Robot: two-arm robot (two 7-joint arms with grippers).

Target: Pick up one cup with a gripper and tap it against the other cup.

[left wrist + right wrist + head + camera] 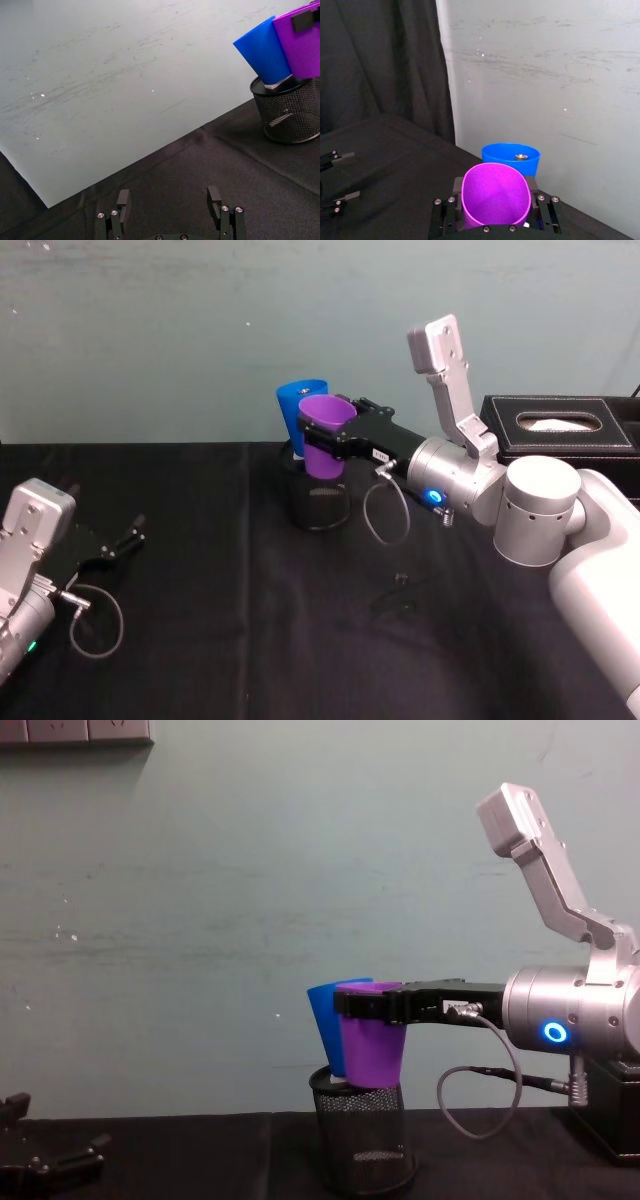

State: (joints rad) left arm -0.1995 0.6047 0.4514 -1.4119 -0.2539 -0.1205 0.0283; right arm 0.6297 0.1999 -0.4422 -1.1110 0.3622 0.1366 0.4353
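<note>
right gripper (333,425) clenched on the purple cup (322,458), its side touching the blue cup (296,400) just beyond the fingertips, mesh holder (318,508) below; left gripper (128,538) idle, fingers spread.

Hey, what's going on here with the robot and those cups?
The long black right gripper on the silver arm is shut on the purple plastic tapered cup, holding it over the black wire-mesh pen holder. The bright blue plastic cup leans on top of that holder, and the purple cup is right beside it, seemingly touching. The left gripper is held open above the black table.
</note>
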